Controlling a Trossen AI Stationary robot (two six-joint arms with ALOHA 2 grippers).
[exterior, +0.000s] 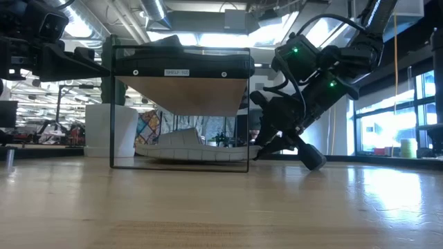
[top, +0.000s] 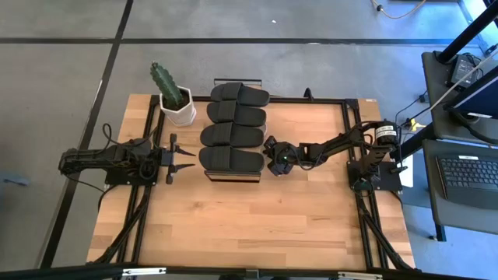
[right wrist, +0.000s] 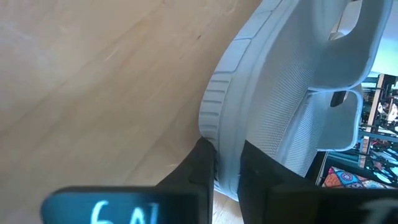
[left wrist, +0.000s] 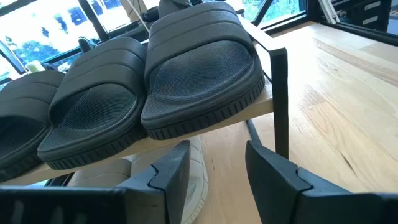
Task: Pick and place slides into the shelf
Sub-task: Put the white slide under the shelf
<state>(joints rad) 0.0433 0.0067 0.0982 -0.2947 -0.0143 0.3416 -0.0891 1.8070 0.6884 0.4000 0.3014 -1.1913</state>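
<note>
High view: four black slides [top: 233,124] in a row on top of the shelf [top: 231,176], straps up, packed side by side so all fit. Right end effector [top: 274,154] just beside the shelf's open end, down low, reaching in under the plank. Left end effector [top: 180,158] just beside the other end of the shelf, fingers spread, holding nothing, probably waiting. White cactus pot [top: 178,110] near the far black slide, out of the way.

Low view: right end effector [exterior: 266,146] tilted down toward the counter [exterior: 221,207], at the end of a light grey slide [exterior: 190,146]. Slide flat on the counter, under the shelf's wood top, most of it already inside the frame. Looks like a push or a set-down into the lower space.

Left wrist view: black slides close ahead of the open fingers [left wrist: 171,174], up on the plank; a bit of light grey slide [left wrist: 196,168] below.

Right wrist view: fingers [right wrist: 202,163] pinched tight on the ribbed edge of the light grey slide [right wrist: 292,93]. Thin edge grip, likely so the slide can go in flat.
</note>
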